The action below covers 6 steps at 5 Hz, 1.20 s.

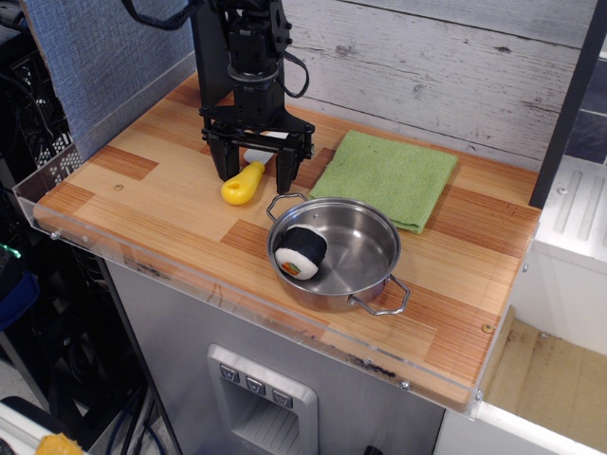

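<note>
At the back left of the worktop [142, 204], a wide-open claw [253, 171], fingers [220, 163] down either side of the yellow-handled tool [243, 184] (contact unclear); just right, green cloth [384, 178]; in front, steel pot [365, 248] holding a plush sushi roll [301, 252]

The pot [370, 242] is sitting near the front middle of the bench [152, 204]. The plush roll [301, 252] is lying inside it, against its 9 o'clock wall. The cloth [384, 178] is lying flat at the pot's 1 o'clock, just behind it. The handled utensil [239, 187] is lying at the pot's 10 o'clock, and the tool [252, 176] is standing over it, spread fingers straddling it.
</note>
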Each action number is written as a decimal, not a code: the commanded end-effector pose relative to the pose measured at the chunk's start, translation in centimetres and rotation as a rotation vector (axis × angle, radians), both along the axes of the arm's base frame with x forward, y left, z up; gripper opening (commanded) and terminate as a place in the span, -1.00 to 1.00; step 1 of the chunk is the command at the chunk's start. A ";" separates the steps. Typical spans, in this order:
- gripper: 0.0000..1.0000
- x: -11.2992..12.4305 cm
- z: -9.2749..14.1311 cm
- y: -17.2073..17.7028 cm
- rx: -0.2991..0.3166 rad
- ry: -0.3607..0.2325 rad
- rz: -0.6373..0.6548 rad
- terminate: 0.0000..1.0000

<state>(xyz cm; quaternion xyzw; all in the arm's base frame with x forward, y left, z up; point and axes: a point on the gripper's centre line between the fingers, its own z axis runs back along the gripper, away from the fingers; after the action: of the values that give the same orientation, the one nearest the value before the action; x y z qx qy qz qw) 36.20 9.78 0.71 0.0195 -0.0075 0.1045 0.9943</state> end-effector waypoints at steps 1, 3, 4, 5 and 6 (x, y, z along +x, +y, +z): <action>-1.00 0.4 0.2 0.1 0.008 -0.013 -0.006 -1.00; -1.00 -0.6 3.0 1.2 0.027 -0.013 0.029 -1.00; -1.00 -2.2 5.3 2.0 0.044 -0.012 0.096 -1.00; -1.00 -3.8 9.3 0.1 0.068 -0.055 0.130 -1.00; -1.00 -3.8 10.7 -4.5 0.030 -0.090 0.017 -1.00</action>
<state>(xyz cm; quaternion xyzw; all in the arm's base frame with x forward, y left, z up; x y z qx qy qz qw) 32.46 4.20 9.57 0.0237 -0.0232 0.1020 0.9942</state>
